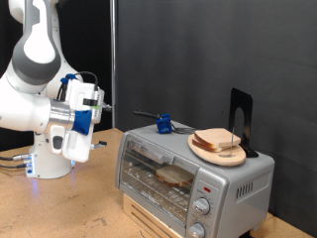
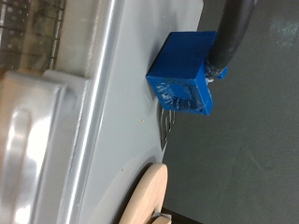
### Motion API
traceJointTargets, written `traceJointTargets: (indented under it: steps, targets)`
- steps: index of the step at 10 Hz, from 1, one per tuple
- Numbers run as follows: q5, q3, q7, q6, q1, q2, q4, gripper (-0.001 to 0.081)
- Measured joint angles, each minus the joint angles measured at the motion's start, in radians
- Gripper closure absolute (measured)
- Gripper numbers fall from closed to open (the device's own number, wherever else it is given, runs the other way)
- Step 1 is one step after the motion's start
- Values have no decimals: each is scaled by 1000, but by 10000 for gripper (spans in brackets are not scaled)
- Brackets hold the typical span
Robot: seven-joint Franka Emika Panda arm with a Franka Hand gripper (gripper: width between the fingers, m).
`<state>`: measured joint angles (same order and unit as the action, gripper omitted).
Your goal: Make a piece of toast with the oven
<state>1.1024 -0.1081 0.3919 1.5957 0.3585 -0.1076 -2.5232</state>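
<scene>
The silver-grey toaster oven (image 1: 188,183) stands on the wooden table at the exterior view's lower right. Its glass door looks closed. A slice of toast (image 1: 174,177) shows behind the glass on the wire rack. Two more pale slices with tan crusts lie on a round wooden plate (image 1: 201,149) on the oven's roof. My gripper (image 1: 96,103) hangs in the air to the exterior view's left of the oven, apart from it and holding nothing that I can see. Its fingers do not show in the wrist view, which shows the oven's roof (image 2: 121,112) and wire rack (image 2: 28,28).
A blue block (image 1: 163,125) with a black handle and fork tines sits on the oven's roof near its back edge; it also shows in the wrist view (image 2: 182,75), with the plate's edge (image 2: 145,196). A black upright stand (image 1: 240,119) is behind the plate. Knobs (image 1: 202,208) are on the oven's front.
</scene>
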Motion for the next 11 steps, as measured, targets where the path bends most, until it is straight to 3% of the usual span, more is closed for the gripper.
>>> traceJointTargets:
  steps: [3,7,9,11]
  targets:
    - [5,1,4,-101,0,188,169,-2]
    - [40,15,-4,-60,-2,214,185,-2]
    - [66,31,-10,-42,-5,304,265,-2]
    - [61,45,-25,-87,-5,410,375,-2]
